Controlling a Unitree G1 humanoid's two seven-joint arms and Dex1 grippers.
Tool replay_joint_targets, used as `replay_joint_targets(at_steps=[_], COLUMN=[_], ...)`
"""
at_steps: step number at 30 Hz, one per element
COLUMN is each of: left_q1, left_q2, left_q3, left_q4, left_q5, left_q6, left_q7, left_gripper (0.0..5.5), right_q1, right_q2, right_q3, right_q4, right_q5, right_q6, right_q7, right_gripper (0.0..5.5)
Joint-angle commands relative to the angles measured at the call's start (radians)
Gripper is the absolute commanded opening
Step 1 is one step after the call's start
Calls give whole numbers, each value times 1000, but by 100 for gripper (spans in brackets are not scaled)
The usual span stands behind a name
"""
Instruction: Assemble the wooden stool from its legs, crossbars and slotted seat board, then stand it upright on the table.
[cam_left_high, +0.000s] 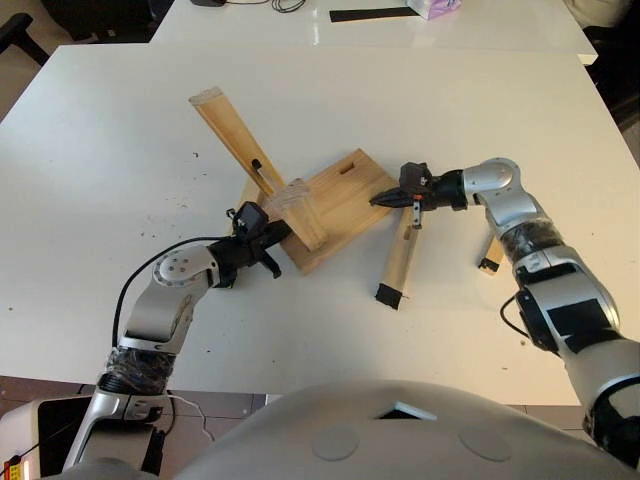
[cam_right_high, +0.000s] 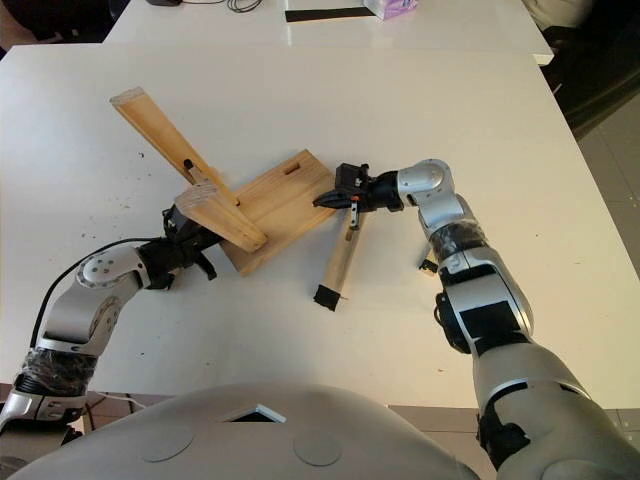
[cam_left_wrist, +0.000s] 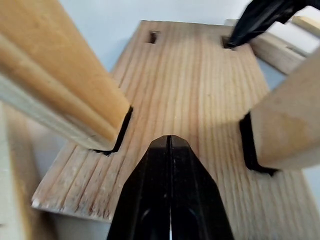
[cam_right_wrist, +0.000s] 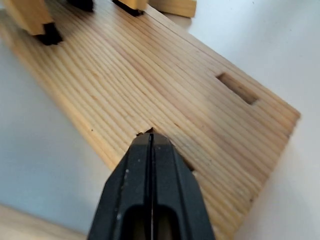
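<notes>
Jaws pressed together and empty on both arms. Left gripper (cam_left_wrist: 170, 150) holds its closed tip over the seat board (cam_left_high: 345, 195), between the two fitted legs, apparently to pin that end down. Right gripper (cam_right_wrist: 151, 142) sets its closed tip on the board's opposite end, at the edge of one open slot (cam_right_wrist: 189, 165); a second open slot (cam_right_wrist: 238, 88) lies nearby. Seat board lies near the middle of the desk (cam_left_high: 100, 150), presumably underside up so the legs can enter. One fitted leg (cam_left_high: 232, 130) slants away from the robot; the other (cam_left_high: 302, 212) leans toward it. A loose leg (cam_left_high: 398, 262) lies on the desk just beside the right gripper, probably staged for the open slots. Another loose piece (cam_left_high: 491, 258) lies by the right forearm.
</notes>
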Motion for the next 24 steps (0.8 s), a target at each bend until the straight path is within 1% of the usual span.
replay_joint_targets(at_steps=[1, 8, 12, 14, 17, 21, 24], left_q1=[-62, -244, -317, -343, -328, -263, -218], left_q2=[43, 33, 8, 3, 5, 2, 6], left_q3=[10, -38, -49, -20, 64, 202, 254], left_q4=[98, 308, 434, 470, 420, 240, 149], left_q5=[59, 121, 155, 153, 81, -50, -98], left_q6=[15, -69, -132, -154, -157, -56, 1], left_q7=[-3, -71, -74, -57, -63, -34, -12], left_gripper=[0, 0, 0, 0, 0, 0, 0], right_q1=[216, 363, 363, 345, 300, 219, 146], right_q2=[-43, -122, -123, -121, -125, -131, -121], right_q3=[49, 64, 57, 33, -21, -108, -139], right_q4=[-197, -543, -619, -628, -618, -558, -447], right_q5=[-6, 68, 93, 104, 138, 182, 170], right_q6=[162, 328, 372, 382, 398, 411, 378], right_q7=[33, 28, 7, -23, -51, -79, -101], right_gripper=[1, 1, 1, 1, 1, 1, 1])
